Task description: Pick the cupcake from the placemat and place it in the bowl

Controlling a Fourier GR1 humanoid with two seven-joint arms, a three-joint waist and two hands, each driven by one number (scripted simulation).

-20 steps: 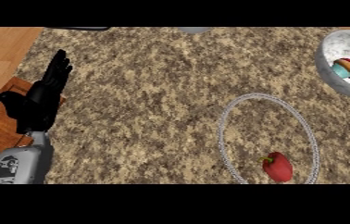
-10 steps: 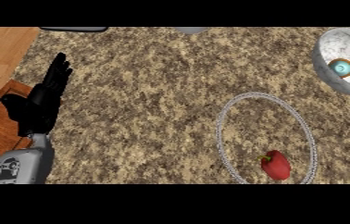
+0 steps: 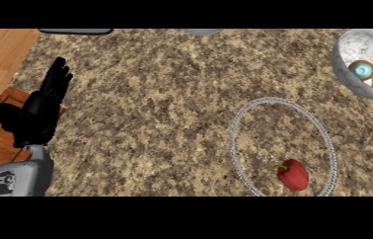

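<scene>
Speckled brown granite is filling the counter [image 3: 160,99], and against it the black left hand [image 3: 40,109] is resting at the view's left edge, fingers straight and apart, pointing up and holding nothing. It is sitting idle there, probably because the work lies on the other side, well apart from it. The right hand is not showing at all.

Far to the right of that hand and up by the view's right edge, the grey bowl [image 3: 348,70] is lying partly cut off. Inside it a small round thing with a teal top and a tan rim is showing, which I am taking for the cupcake [image 3: 360,70], so it appears to be sitting in the bowl already. Lower right, well away from the hand, the placemat [image 3: 235,134] is showing as a pale oval ring, and a red bell pepper [image 3: 293,175] is lying inside it near its lower end, likely a distractor.
</scene>
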